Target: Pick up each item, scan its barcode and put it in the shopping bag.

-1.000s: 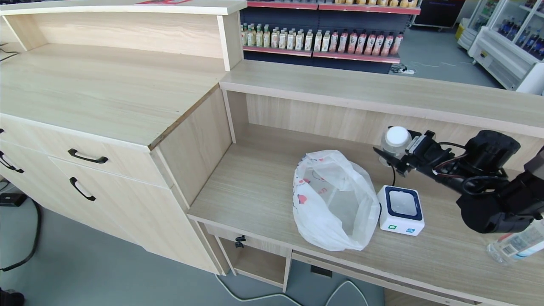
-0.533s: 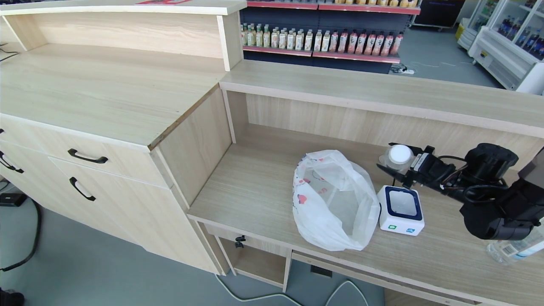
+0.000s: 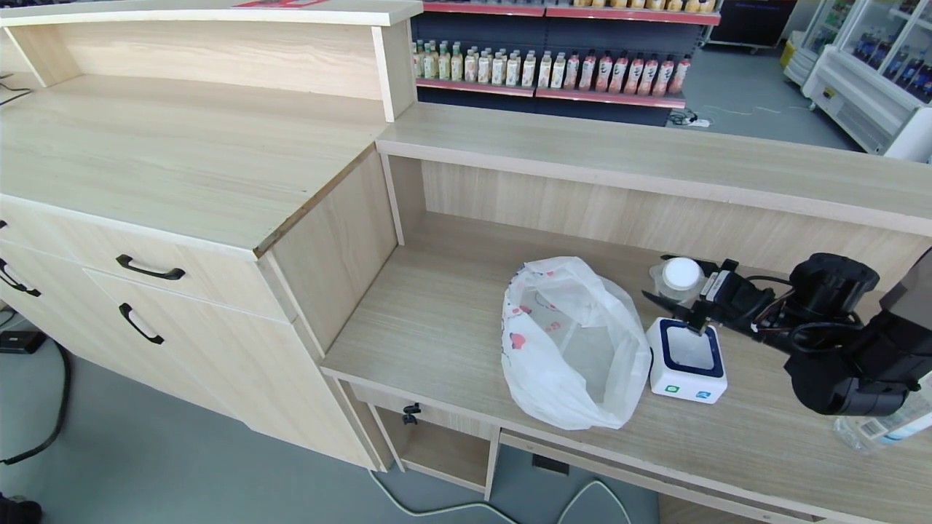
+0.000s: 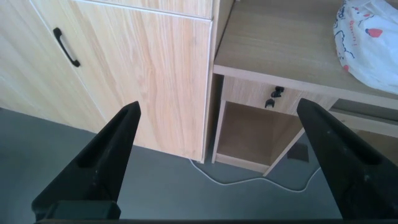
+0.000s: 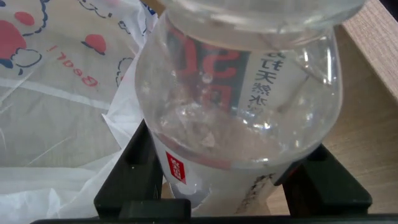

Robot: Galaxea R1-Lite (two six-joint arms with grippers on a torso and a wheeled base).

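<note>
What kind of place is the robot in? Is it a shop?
Most likely a small shop's checkout: rows of bottled drinks on shelves behind the wooden counter, and a barcode scanner beside a shopping bag on it.

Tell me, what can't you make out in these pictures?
The barcode on the bottle in the right gripper: in the right wrist view, the print is warped through the clear plastic.
The second bottle: in the head view, it is cut off by the edge and partly behind the arm.
The scanner: in the head view, its far edge is covered by the gripper.
The shelf bottles: too small to read.
</note>
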